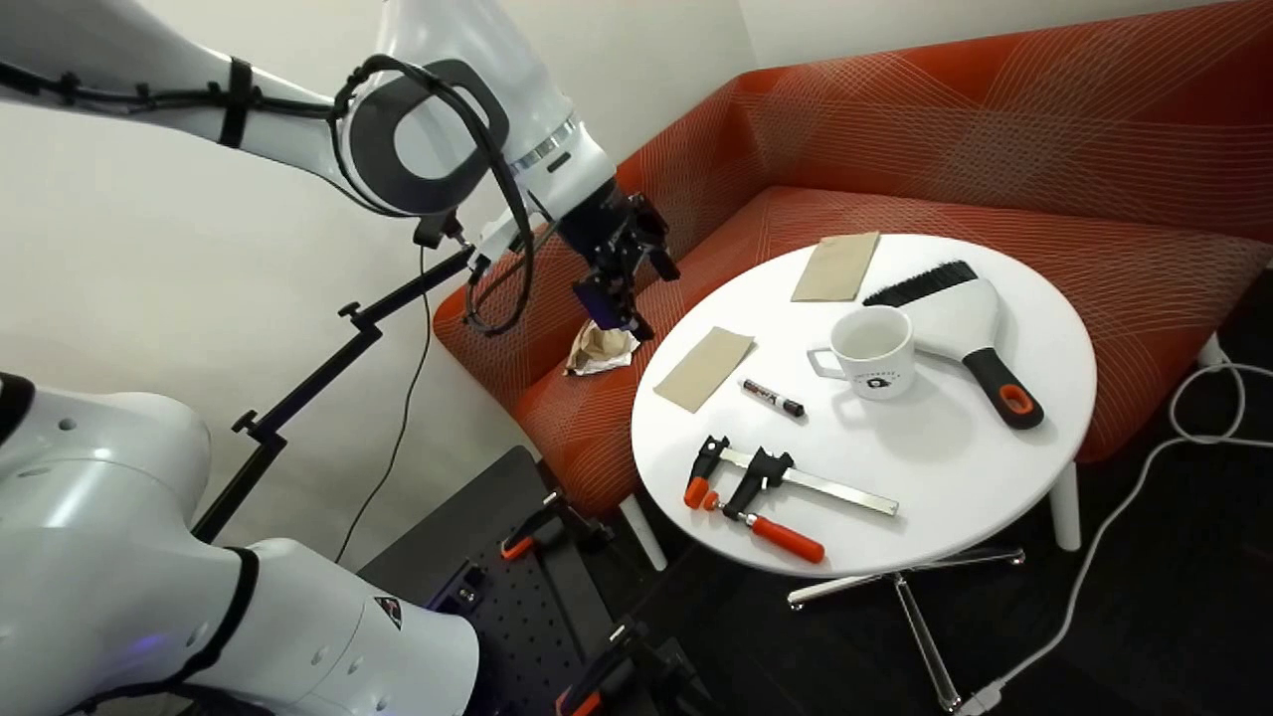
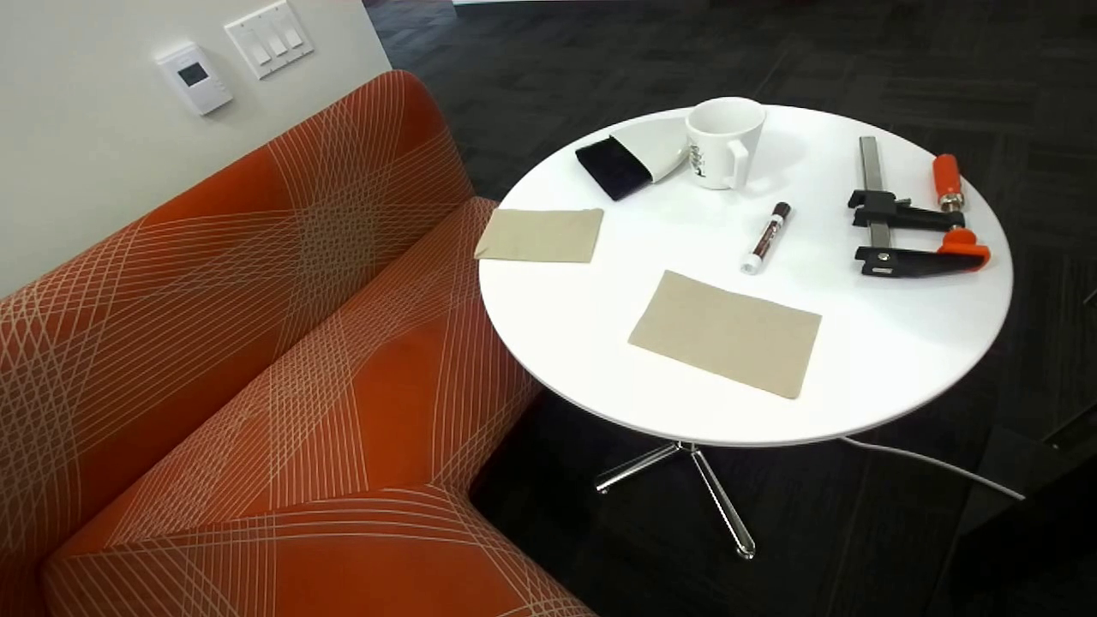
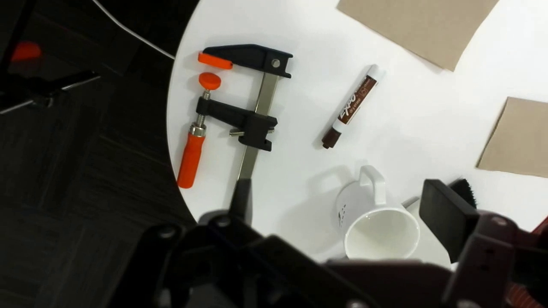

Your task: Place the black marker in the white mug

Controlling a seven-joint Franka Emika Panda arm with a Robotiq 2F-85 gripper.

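The glossy white ceramic mug (image 1: 881, 366) bears black print. Near it, the slim cylindrical white marker (image 3: 352, 105) has a dark brown cap and white-lettered brown label. Beside the mug, the broad white hand brush (image 1: 960, 320) has black bristles and a black handle ringed in orange. Farther from the mug, the long metal clamp (image 3: 257, 130) mixes silver, black and orange-red. The flat rectangular sheet (image 2: 727, 334) and its twin (image 2: 540, 236) are plain tan. The round table (image 2: 566, 330) beneath the mug is plain white; the upholstered sofa (image 2: 386, 377) is red-orange, crisscrossed by pale lines.
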